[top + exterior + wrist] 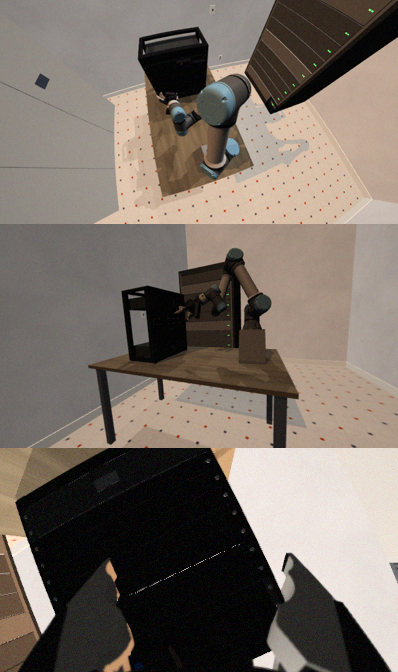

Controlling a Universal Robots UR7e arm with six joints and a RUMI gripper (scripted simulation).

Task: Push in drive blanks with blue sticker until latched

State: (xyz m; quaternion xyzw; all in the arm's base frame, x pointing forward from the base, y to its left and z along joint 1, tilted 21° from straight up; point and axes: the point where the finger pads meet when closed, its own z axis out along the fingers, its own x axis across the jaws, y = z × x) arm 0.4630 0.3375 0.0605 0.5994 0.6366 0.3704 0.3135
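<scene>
The black rack [155,323] stands upright at the far end of the wooden table [205,368]; it also shows in the overhead view [174,62]. Its dark front face [145,558] fills the wrist view, where the drive blanks look like near-black rows. No blue sticker is clear to me; a small blue speck [138,666] sits at the bottom edge. My gripper [183,311] is open and empty, close in front of the rack's upper front face. Its two fingers frame the face without touching it, as far as I can tell.
A tall brown server cabinet [211,308] with green lights stands behind the table. The arm's base sits on a brown pedestal [252,346] at the table's right side. The rack stands near the table's left edge.
</scene>
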